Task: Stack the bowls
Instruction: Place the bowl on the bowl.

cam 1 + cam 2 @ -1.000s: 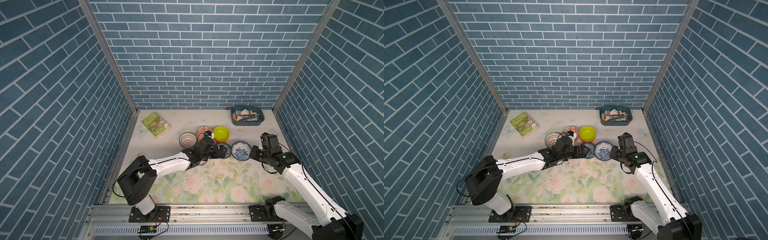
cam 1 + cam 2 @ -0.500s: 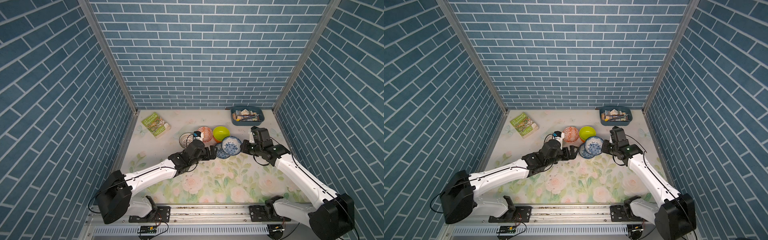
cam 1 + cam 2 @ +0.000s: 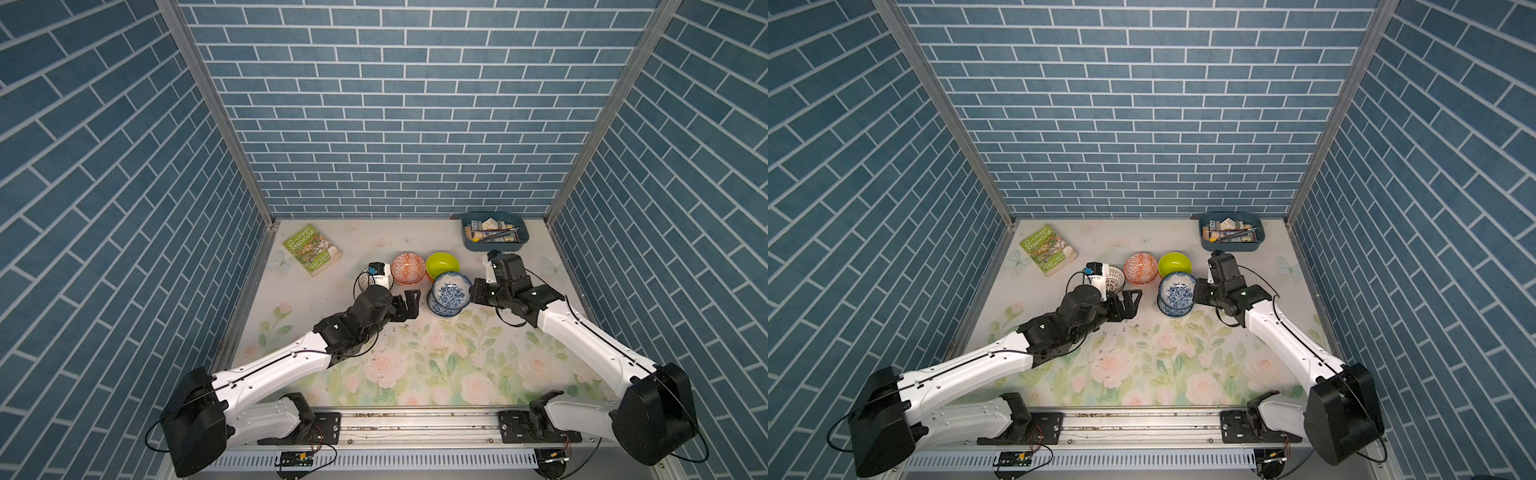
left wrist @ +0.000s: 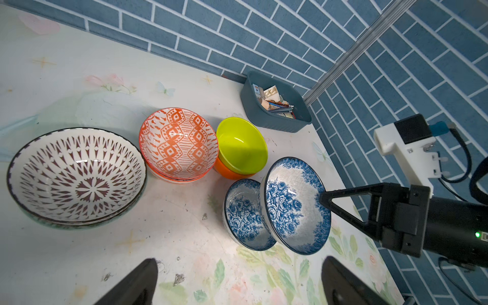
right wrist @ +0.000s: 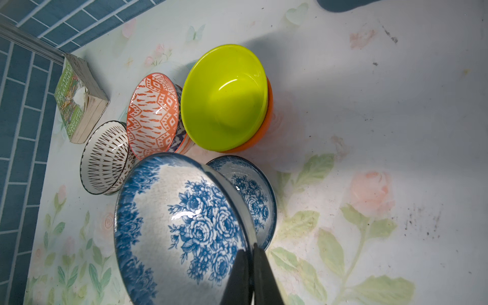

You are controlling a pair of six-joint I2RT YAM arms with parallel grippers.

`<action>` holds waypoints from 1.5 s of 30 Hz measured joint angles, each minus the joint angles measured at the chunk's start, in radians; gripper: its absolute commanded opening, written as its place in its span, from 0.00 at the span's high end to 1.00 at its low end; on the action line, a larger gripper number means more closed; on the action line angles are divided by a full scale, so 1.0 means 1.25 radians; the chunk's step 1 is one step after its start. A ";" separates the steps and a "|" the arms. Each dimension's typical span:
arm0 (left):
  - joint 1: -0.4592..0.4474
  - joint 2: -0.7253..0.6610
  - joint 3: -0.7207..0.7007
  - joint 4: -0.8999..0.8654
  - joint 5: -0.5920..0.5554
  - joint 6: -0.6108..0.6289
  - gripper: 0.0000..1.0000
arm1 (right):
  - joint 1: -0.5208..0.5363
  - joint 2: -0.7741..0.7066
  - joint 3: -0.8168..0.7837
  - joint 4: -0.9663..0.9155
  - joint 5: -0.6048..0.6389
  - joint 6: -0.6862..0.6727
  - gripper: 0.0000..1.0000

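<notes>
Blue floral round ceramic bowl (image 3: 451, 288) hangs tilted just over 2nd blue floral bowl (image 3: 440, 310) on floral-print table (image 3: 436, 361), & we see right gripper (image 3: 473, 292) pinching its rim w/ narrow jaws, left gripper (image 3: 409, 306) wide open nearby, empty.

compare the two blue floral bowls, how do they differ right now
Support: the held blue floral bowl is pinched at its rim by the right gripper; the resting blue floral bowl sits on the table.
Pose: the held blue floral bowl is tipped steeply on edge; the resting blue floral bowl sits on its base.
Visibility: the held blue floral bowl overlaps and partly hides the resting blue floral bowl; whether they touch is unclear.
Shared: blue rose pattern on white, similar size.
</notes>
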 measured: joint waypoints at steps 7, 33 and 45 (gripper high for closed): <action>0.000 -0.029 -0.036 0.048 -0.031 0.028 0.00 | 0.000 0.007 0.022 0.006 0.001 -0.023 1.00; 0.007 0.003 -0.022 0.099 -0.054 0.041 0.00 | -0.013 0.015 0.013 0.041 -0.015 -0.044 1.00; 0.007 -0.038 -0.073 0.129 -0.039 0.035 0.00 | -0.018 0.052 -0.025 0.092 -0.029 -0.044 1.00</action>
